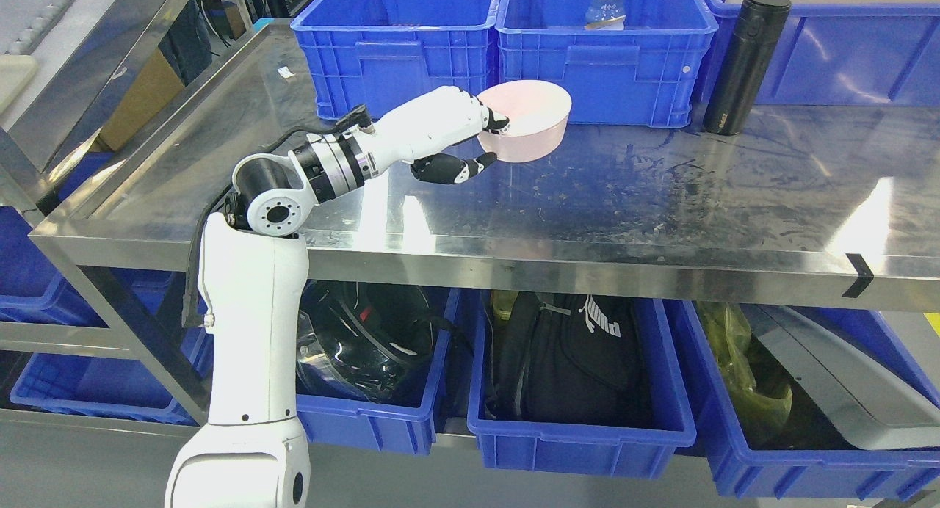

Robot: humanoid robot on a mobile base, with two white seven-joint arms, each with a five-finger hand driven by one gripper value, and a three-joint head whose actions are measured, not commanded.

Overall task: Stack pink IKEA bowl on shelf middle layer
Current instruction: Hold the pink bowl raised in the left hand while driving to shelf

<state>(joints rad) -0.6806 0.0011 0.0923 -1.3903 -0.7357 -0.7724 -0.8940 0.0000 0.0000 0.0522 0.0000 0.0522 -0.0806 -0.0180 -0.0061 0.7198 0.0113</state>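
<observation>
A pink bowl (530,119) hangs tilted just above the steel middle shelf (624,200), in front of the blue bins. My left hand (481,141) is shut on the bowl's near rim, white fingers over the edge and the black thumb underneath. The left arm rises from the lower left and bends over the shelf's front edge. I see a single pink bowl only. The right arm is out of view.
Blue bins (400,45) line the back of the shelf; one holds a water bottle (606,5). A black flask (745,64) stands at the right. Below, bins hold a helmet (367,339) and a black bag (565,354).
</observation>
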